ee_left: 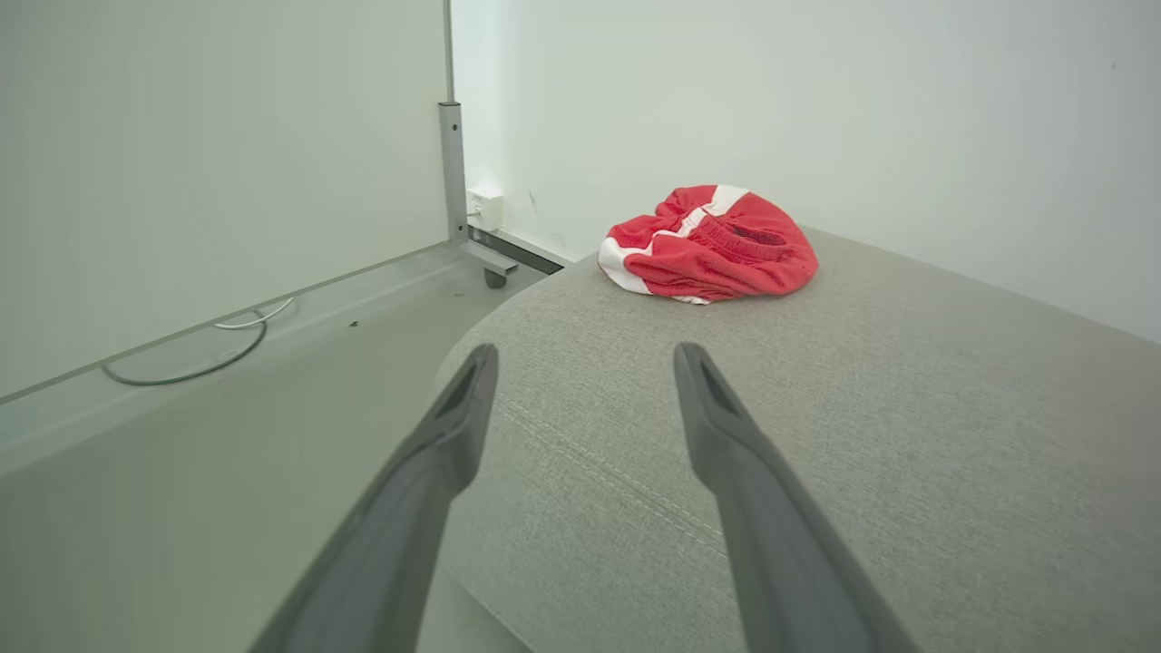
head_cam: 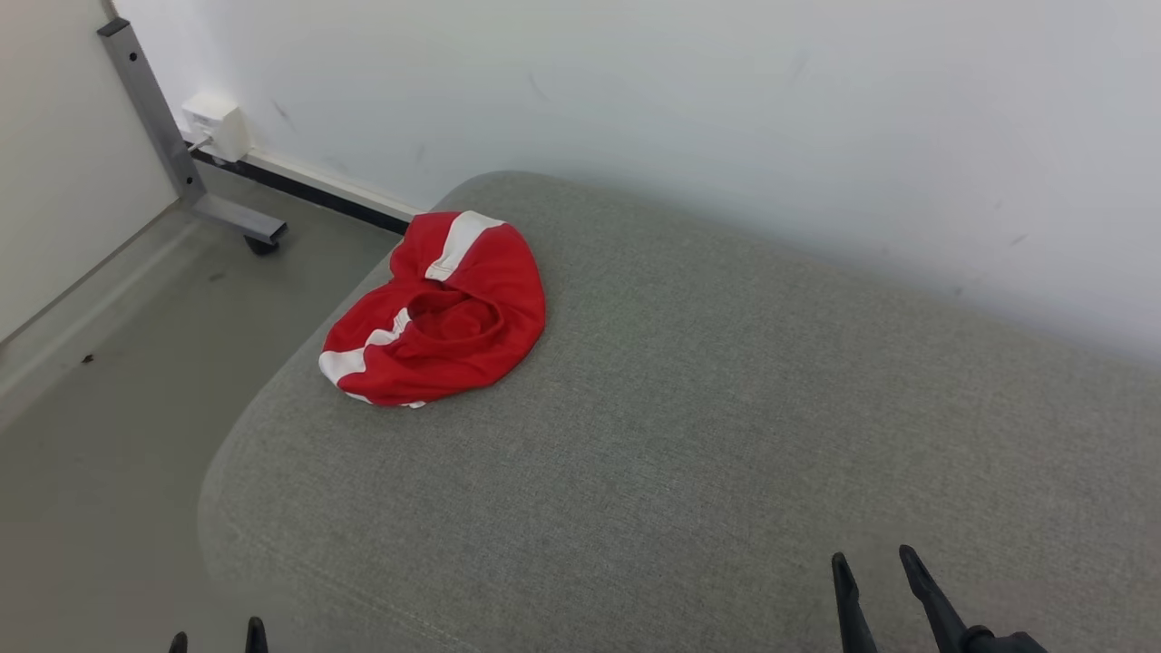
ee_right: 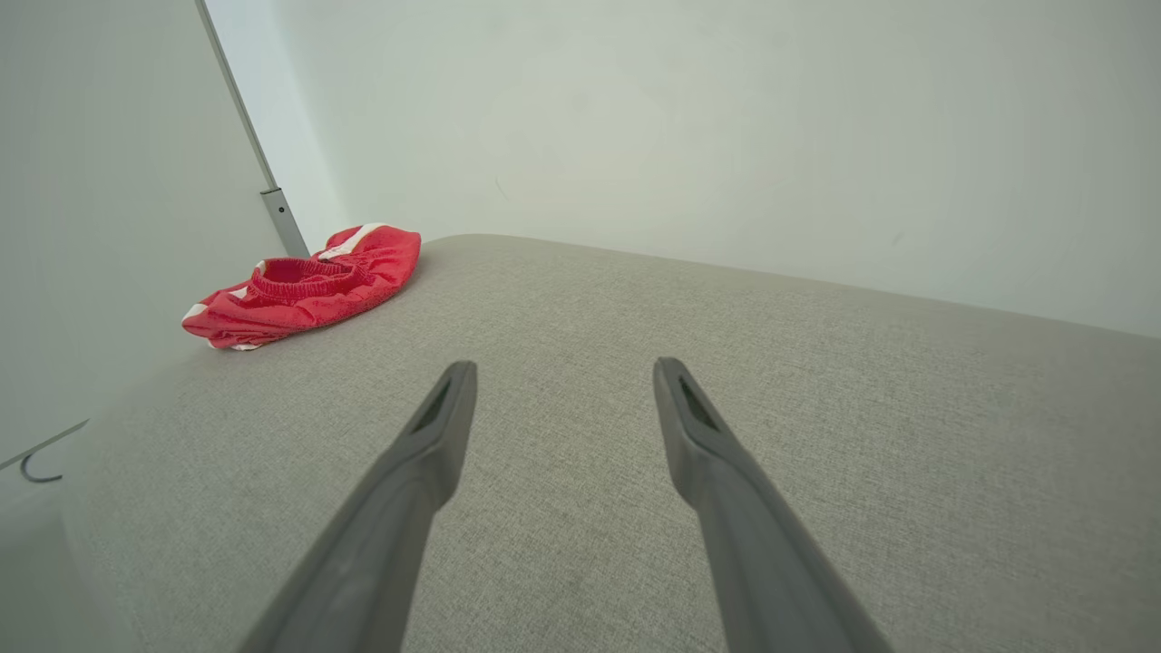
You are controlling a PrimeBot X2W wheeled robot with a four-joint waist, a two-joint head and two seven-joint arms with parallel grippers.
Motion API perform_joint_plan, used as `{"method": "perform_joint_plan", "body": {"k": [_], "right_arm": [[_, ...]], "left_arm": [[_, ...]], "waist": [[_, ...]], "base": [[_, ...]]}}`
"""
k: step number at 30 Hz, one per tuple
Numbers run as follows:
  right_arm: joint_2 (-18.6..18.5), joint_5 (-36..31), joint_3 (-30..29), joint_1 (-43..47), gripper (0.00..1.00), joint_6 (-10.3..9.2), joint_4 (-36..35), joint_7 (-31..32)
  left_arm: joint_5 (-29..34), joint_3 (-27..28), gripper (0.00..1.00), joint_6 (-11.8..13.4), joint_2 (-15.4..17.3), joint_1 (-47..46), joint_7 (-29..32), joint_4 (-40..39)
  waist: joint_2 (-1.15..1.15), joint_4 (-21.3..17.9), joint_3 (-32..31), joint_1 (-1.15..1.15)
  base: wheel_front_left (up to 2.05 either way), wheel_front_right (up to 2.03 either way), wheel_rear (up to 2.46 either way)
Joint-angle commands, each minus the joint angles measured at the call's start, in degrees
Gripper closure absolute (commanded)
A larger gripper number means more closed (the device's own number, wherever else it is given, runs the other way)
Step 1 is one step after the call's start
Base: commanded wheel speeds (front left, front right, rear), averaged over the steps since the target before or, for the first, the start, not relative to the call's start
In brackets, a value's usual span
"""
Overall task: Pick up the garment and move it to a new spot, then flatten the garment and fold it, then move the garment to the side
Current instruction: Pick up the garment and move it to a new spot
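Note:
The garment [head_cam: 440,313] is a red piece with white stripes, bunched in a heap near the far left corner of a grey upholstered cushion [head_cam: 707,435]. It also appears as a crumpled mound [ee_left: 712,245] ahead of the left fingers, and far off to the left [ee_right: 304,286] in the right wrist view. My left gripper [head_cam: 218,639] peeks in at the bottom left edge, open and empty [ee_left: 585,358], hovering over the cushion's near left edge. My right gripper [head_cam: 875,567] sits at the lower right, open and empty [ee_right: 562,372], well apart from the garment.
A white wall [head_cam: 726,118] runs behind the cushion. To the left lies grey floor [head_cam: 109,399] with a wheeled metal frame leg [head_cam: 181,154], a white wall socket box [head_cam: 216,124] and a loose cable [ee_left: 195,358]. The cushion's surface spreads wide to the right of the garment.

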Motion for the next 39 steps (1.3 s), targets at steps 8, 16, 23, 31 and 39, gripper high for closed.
{"method": "perform_joint_plan", "body": {"k": [8, 16, 23, 31, 39], "right_arm": [[0.0, -1.0, 1.8, -2.9, 0.00, -0.15, 1.8, 0.0], [0.0, -1.2, 1.5, -2.9, 0.00, -0.15, 1.7, 0.0], [0.0, -2.0, 1.3, -2.0, 0.00, -0.15, 1.0, 0.0], [0.0, -5.4, -0.4, -3.0, 0.00, -0.15, -1.8, 0.0], [0.0, -8.7, -0.3, -6.7, 0.00, -0.15, -3.9, 0.5]], "left_arm": [[-2.4, 1.0, 0.00, 1.5, -0.1, 1.4, -0.2, -1.8], [-2.8, 0.7, 0.00, 1.9, -0.1, 0.2, -0.2, -1.2], [-5.0, 1.9, 0.00, 1.2, -0.1, -3.0, -0.2, 1.4], [-6.5, 1.2, 0.00, -0.4, 3.4, -18.6, 2.8, 16.1], [-15.7, 4.5, 0.00, -0.8, 8.3, -35.4, 12.9, 26.4]], "waist": [[0.00, 2.1, 2.7, 0.00], [0.00, 2.0, 2.8, 0.00], [0.00, 1.8, 3.4, 0.00], [0.00, -1.1, 8.6, 0.00], [0.00, -8.7, 16.7, 0.00]], "base": [[0.00, 0.00, 0.00], [0.00, 0.00, 0.00], [0.00, 0.00, 0.00], [0.00, 0.00, 0.00], [0.00, 0.00, 0.00]]}}
